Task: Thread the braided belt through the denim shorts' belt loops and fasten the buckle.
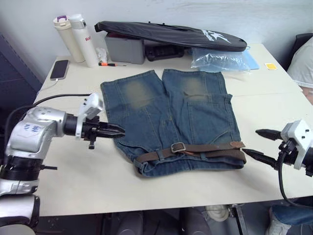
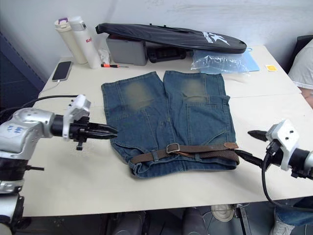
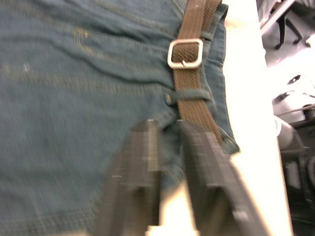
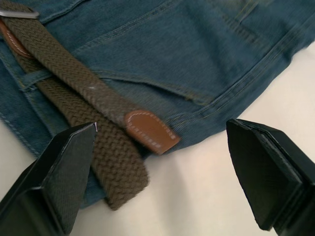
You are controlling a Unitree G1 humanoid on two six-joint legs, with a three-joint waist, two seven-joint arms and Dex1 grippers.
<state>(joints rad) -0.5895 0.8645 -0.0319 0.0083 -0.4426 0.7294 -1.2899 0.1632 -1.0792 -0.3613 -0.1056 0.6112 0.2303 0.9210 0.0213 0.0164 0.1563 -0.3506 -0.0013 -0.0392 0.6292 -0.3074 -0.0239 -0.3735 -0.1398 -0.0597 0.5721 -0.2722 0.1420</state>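
The denim shorts (image 1: 166,107) lie flat on the table (image 1: 146,188), waistband toward the front edge. Along the waistband runs the braided belt (image 1: 210,147), passing under belt loops (image 3: 190,93). The silver buckle (image 1: 177,147) sits closed on the strap left of the middle. The belt's leather-capped tip (image 4: 150,130) rests at the waistband's right end. My left gripper (image 1: 115,130) hovers at the shorts' left side near the waistband, partly open with nothing in it. My right gripper (image 1: 260,144) stands open just right of the belt tip, touching nothing.
Two bottles (image 1: 73,36), a phone (image 1: 59,69), a grey box (image 1: 124,49), a long black bag (image 1: 171,34) and a clear plastic bag (image 1: 220,59) line the table's back. A yellow note (image 1: 270,66) lies at the back right.
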